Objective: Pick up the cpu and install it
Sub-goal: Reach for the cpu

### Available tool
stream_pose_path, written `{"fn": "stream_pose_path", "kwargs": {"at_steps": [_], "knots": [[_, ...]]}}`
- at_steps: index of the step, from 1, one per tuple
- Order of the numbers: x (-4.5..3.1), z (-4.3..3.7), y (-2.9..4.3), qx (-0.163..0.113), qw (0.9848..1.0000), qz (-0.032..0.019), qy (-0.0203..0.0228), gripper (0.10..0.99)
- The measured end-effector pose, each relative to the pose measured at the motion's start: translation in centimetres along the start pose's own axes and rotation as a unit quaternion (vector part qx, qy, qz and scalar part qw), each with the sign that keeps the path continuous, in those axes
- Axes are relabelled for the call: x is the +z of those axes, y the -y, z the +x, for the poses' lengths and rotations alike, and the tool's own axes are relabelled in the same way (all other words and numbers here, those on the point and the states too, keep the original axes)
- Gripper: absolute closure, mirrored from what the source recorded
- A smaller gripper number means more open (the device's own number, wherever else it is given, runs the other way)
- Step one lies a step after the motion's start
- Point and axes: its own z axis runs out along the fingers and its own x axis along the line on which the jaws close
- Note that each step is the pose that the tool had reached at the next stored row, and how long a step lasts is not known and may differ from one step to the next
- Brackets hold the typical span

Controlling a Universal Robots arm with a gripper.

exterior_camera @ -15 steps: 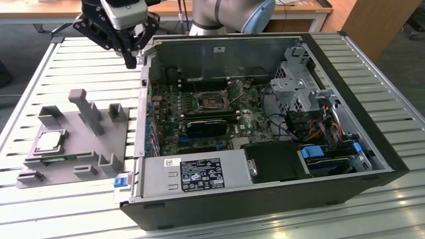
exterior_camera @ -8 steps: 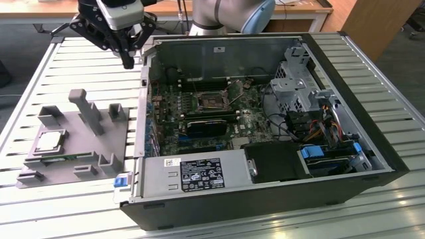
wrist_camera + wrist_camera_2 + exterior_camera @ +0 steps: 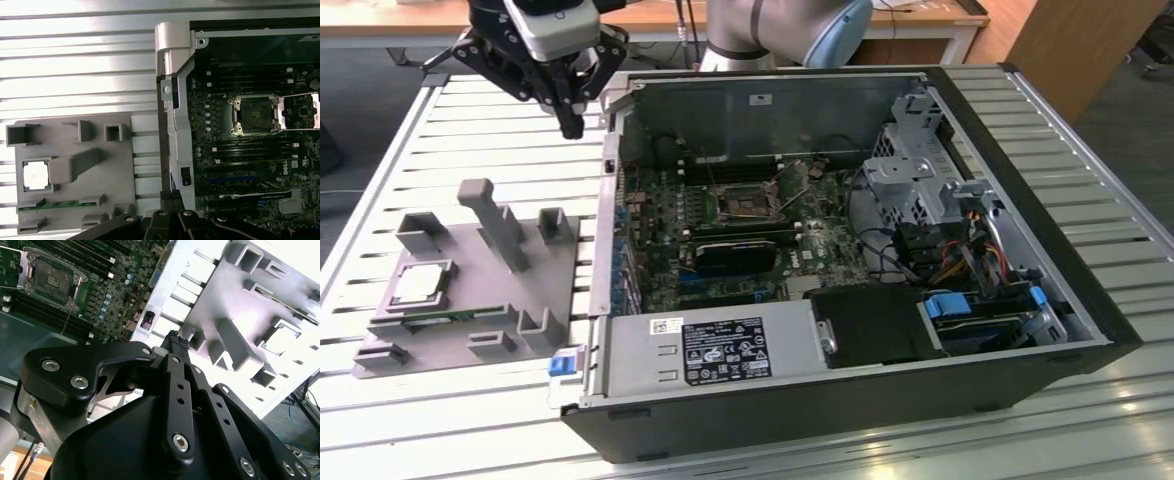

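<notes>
Silver cpu (image 3: 422, 284) seated in grey holder (image 3: 487, 285), well apart from gripper (image 3: 571, 130).

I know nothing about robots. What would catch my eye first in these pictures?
First, the big open computer case lying on the slatted table, its green motherboard and open socket laid bare. On the exterior view's left, a grey holder carries the shiny square cpu. The black gripper hangs above the table beside the case, holding nothing.
</notes>
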Motion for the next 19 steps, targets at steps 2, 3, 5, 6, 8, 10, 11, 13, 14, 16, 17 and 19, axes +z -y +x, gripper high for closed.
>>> {"fn": "stream_pose_path", "kwargs": {"at_steps": [2, 3, 5, 6, 8, 10, 11, 13, 14, 16, 17, 19], "knots": [[0.0, 0.12, 0.01, 0.0, 1.0, 0.0, 0.0, 0.98], [0.0, 0.18, 0.01, 0.0, 1.0, 0.0, 0.0, 0.98], [0.0, 0.27, 0.02, 0.0, 1.0, 0.0, 0.0, 0.98], [0.0, 0.32, 0.02, 0.0, 1.0, 0.0, 0.0, 0.98], [0.0, 0.43, 0.03, 0.0, 1.0, 0.0, 0.0, 0.98], [0.0, 0.53, 0.04, 0.0, 1.0, 0.0, 0.0, 0.98], [0.0, 0.57, 0.04, 0.0, 1.0, 0.0, 0.0, 0.98], [0.0, 0.65, 0.05, 0.0, 1.0, 0.0, 0.0, 0.98], [0.01, 0.72, 0.06, 0.0, 1.0, 0.0, 0.0, 0.98], [0.01, 0.82, 0.06, 0.0, 1.0, 0.0, 0.0, 0.98], [0.01, 0.87, 0.07, 0.0, 1.0, 0.0, -0.0001, 0.98], [0.01, 0.97, 0.07, 0.0, 1.0, 0.0, 0.0, 0.98]]}}
